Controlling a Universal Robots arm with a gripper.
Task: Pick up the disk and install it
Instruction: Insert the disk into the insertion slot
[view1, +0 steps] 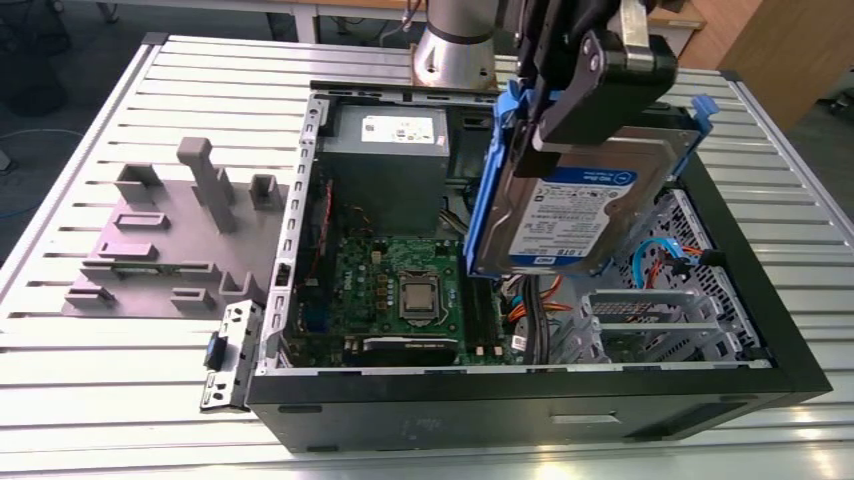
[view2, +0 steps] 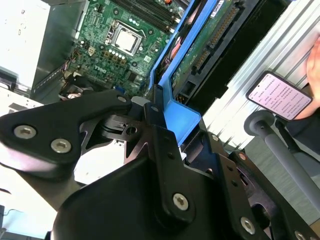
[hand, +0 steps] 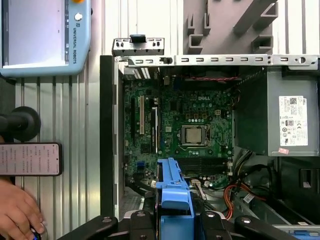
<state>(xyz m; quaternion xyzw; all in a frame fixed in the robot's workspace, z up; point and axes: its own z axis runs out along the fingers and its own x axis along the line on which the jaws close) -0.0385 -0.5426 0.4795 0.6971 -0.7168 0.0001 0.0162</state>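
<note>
The disk (view1: 574, 215), a silver-grey drive with a white-and-blue label in blue carrier rails, hangs tilted on edge above the right half of the open computer case (view1: 534, 385). My gripper (view1: 561, 140) is shut on the upper end of its blue carrier. In the second wrist view the disk (view2: 205, 45) shows its green underside past my gripper (view2: 155, 112), with the motherboard below. In the first wrist view the blue carrier end of the disk (hand: 172, 192) sits between my fingers (hand: 145, 220), above the case interior.
Inside the case lie the motherboard (view1: 400, 280), a grey power supply (view1: 387, 150) and a metal drive cage (view1: 667, 310) with cables. A grey fixture (view1: 174, 230) stands to the exterior view's left. A phone (hand: 30, 159), a hand (hand: 17, 212) and a pendant (hand: 45, 35) lie beside the case.
</note>
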